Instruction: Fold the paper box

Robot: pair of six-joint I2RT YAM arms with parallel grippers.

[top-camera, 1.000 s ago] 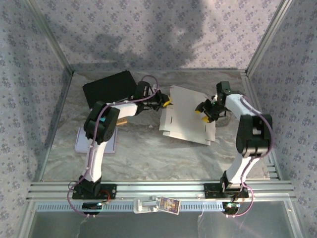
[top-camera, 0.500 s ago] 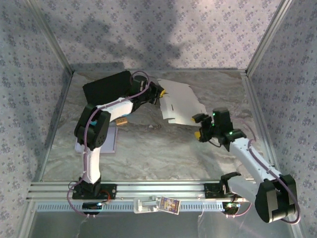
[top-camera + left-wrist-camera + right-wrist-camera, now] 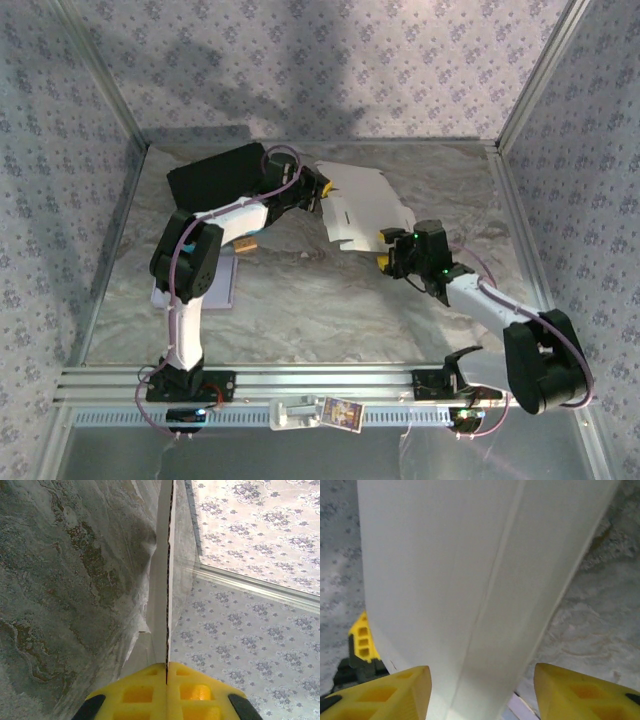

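- Toward the far middle of the surface (image 3: 330,300) lies the box (image 3: 362,205), a flat unfolded white sheet with its left edge seemingly raised and its near right corner low
- A long crease runs down the panel seen in the right wrist view, and that is the likely fold line
- Left end effector (image 3: 326,188) is clenched on the box's left edge; in the left wrist view the card stands edge-on, nipped between the yellow pads (image 3: 135,695)
- Right end effector (image 3: 384,249) is released at the near right corner, its fingers (image 3: 395,690) standing apart with the creased panel running between them; whether either one touches the card I cannot tell
- Step in hand, as I judge it: the right side takes the near panel so it can be bent up along the crease while the left side anchors the sheet
- Done well, the right fingers would close on one side of the crease only, close to the panel's free edge and square to it, so the bend falls on the scored line and not across the face
- The left grip should hold firm without pulling; any tug between the two arms could bow or tear thin card
- Bend slowly, since a sheet held at one edge will likely swing or slip
- A black slab (image 3: 220,175) sits just behind the left arm; a pale pad (image 3: 195,285) and a small tan block (image 3: 246,243) lie near its elbow, all well apart from the fold, so the swing is best kept on the right
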